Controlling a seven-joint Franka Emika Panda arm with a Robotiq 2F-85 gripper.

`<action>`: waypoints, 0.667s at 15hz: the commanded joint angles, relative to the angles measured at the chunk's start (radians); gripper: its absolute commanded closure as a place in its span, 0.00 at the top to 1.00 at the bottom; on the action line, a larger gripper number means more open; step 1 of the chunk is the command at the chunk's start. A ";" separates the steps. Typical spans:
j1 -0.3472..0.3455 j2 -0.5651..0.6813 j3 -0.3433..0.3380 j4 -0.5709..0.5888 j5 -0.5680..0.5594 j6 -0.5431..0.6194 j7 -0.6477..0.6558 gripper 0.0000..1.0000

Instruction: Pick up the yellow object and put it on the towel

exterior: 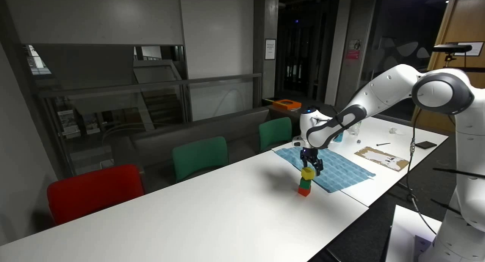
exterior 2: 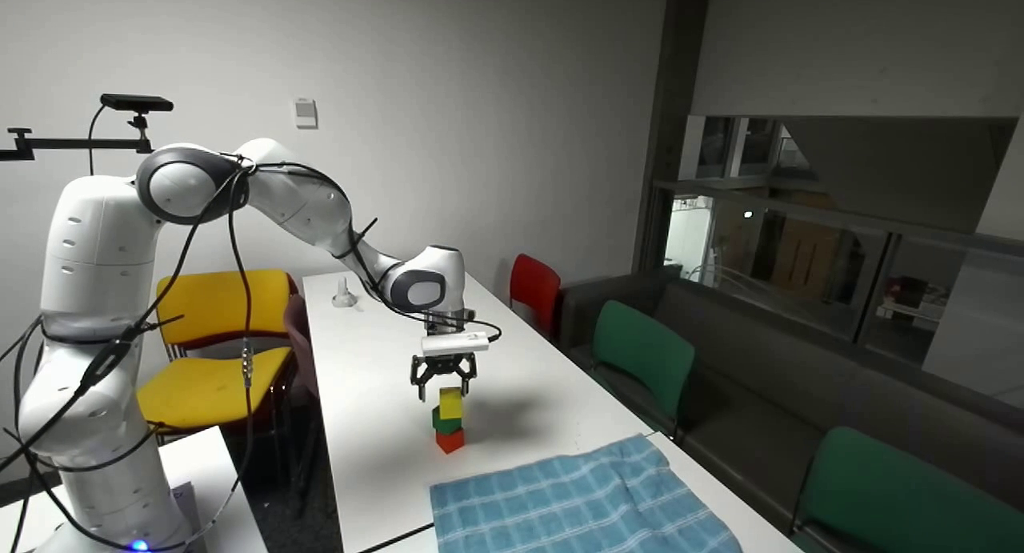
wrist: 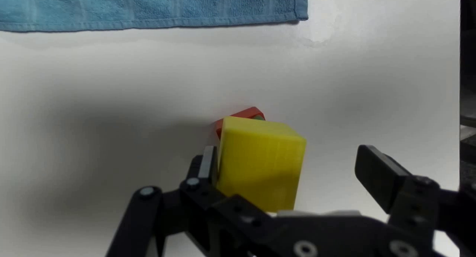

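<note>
Table (exterior: pixel 197 216), white: first on our list, the ground of the job. Towel (exterior 2: pixel 552 497), light blue, faintly checked, spread flat: the goal, delivery not yet made. Gripper (wrist: pixel 287 157), one: fingers parted, nothing in grasp, standing about the yellow block (wrist: pixel 262 164) — in the wrist view one finger lies right beside it, touching or not we cannot tell, the other well apart. Step in hand, by our judgement: lining up for the pick. The next move should centre the fingers on the block, reach a little lower if needed, close gently and lift straight up, lest the lower two topple. Container: a clear bottle-like thing (exterior: pixel 354 129), beyond the towel in an exterior view — contents too small for us to tell. Blocks, three, stacked on the table near the towel but off it: yellow on top, green block (exterior: pixel 305 184) in the middle, red block (exterior: pixel 304 191) at the bottom.
</note>
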 commanded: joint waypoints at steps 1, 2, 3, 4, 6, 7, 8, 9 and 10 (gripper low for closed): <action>-0.036 0.022 0.026 0.026 0.050 0.018 -0.054 1.00; -0.038 0.026 0.027 0.029 0.060 0.017 -0.060 1.00; -0.040 0.030 0.028 0.033 0.069 0.013 -0.064 1.00; -0.041 0.033 0.029 0.037 0.076 0.011 -0.067 1.00; -0.046 0.041 0.032 0.046 0.091 0.005 -0.072 0.74; -0.049 0.045 0.033 0.049 0.093 0.007 -0.075 0.67; -0.052 0.046 0.036 0.049 0.098 0.009 -0.080 0.60; -0.054 0.048 0.037 0.051 0.099 0.010 -0.084 0.53; -0.054 0.051 0.037 0.056 0.096 0.008 -0.083 0.44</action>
